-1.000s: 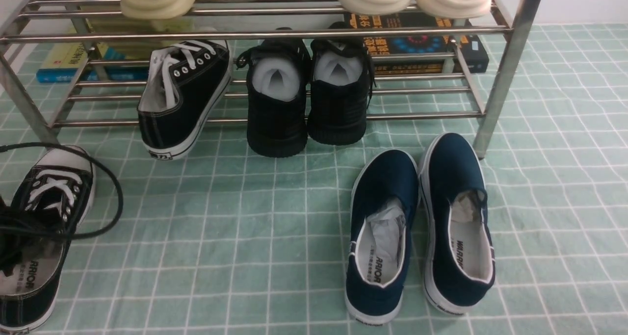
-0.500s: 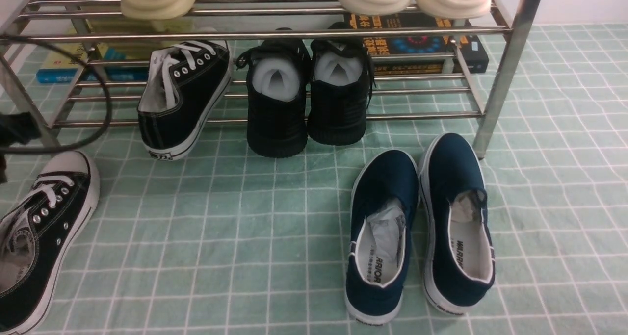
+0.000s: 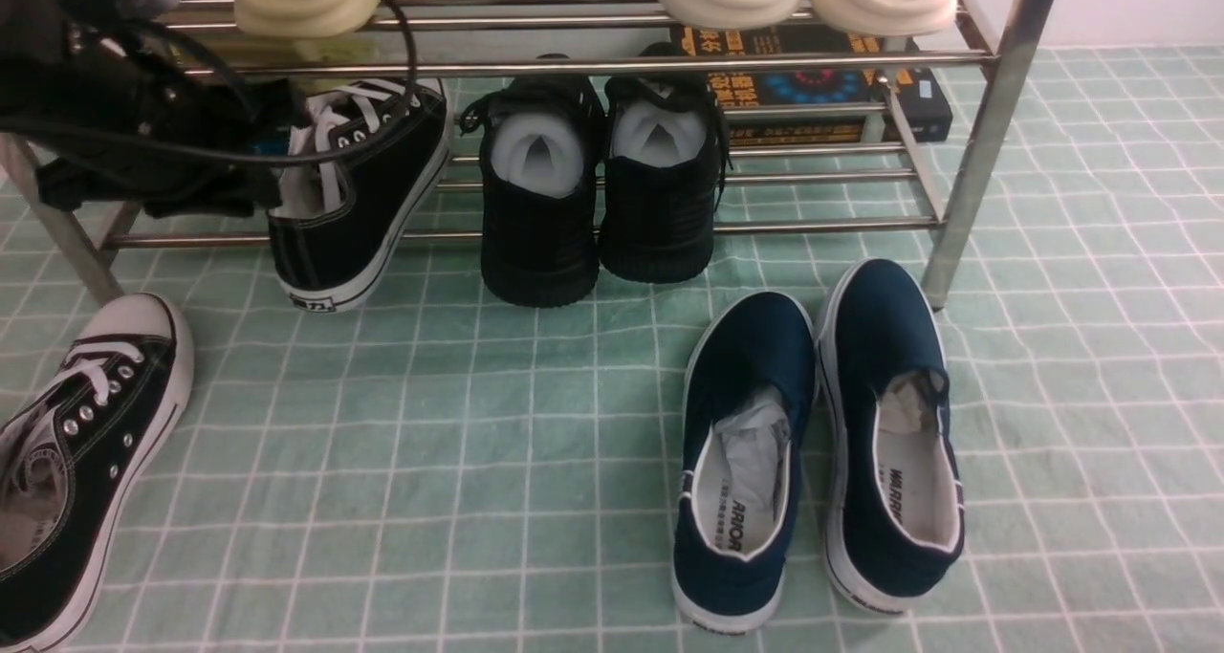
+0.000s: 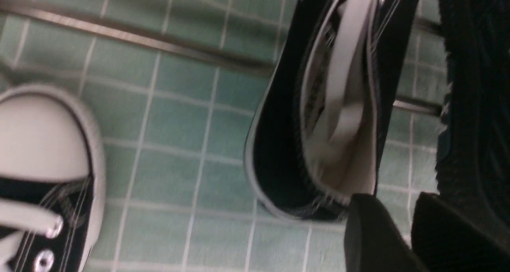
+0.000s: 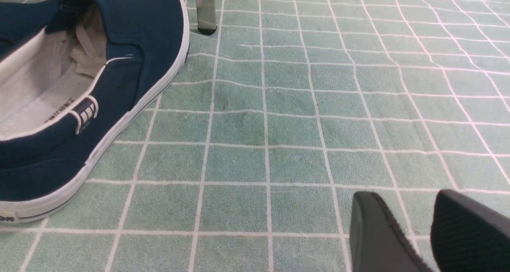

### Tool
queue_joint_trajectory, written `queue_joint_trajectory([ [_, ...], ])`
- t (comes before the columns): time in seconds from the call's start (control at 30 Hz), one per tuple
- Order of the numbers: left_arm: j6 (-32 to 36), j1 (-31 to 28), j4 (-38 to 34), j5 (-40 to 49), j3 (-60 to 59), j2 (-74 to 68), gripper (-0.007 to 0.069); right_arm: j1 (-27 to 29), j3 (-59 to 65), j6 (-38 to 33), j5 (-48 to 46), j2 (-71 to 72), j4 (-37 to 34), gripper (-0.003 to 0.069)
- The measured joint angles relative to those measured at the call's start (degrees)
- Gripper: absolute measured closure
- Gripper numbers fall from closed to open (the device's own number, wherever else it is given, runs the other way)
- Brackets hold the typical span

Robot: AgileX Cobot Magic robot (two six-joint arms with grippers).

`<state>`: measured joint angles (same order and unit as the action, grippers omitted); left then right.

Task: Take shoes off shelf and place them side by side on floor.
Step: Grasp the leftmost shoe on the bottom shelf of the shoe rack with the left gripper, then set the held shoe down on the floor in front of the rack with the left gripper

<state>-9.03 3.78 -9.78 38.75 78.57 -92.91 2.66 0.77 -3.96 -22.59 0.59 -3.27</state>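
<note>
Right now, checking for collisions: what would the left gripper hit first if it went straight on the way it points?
Probably the left gripper meets the black lace-up sneaker on the shelf, at its heel opening; depth unclear.

A laced sneaker (image 3: 81, 462) lies on the floor (image 3: 459, 462) before the shelf's (image 3: 985, 137) left leg; its mate (image 3: 368, 199) rests on the lower tier's left end. Another pair (image 3: 540, 223) sits just right of it; slip-ons (image 3: 755, 347) lie before the right leg.

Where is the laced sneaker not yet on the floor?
Front view, left: the sneaker lies tilted on the shelf's lower bars, just left of the all-black pair.
</note>
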Motion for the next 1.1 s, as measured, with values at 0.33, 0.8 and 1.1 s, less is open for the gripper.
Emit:
queue_joint_trajectory([
  [0.33,-1.39,0.54,6.45,-8.73,1.28,-7.26,0.0203,0.0,0.0,0.0,0.0,0.0,0.0,0.0421],
  [0.8,-0.52,0.42,7.16,-6.02,1.58,-12.03,0.0592,0.0,0.0,0.0,0.0,0.0,0.0,0.0421],
  [1.1,-2.74,0.52,9.78,17.03,1.47,1.86,0.0612,0.0,0.0,0.0,0.0,0.0,0.0,0.0421],
])
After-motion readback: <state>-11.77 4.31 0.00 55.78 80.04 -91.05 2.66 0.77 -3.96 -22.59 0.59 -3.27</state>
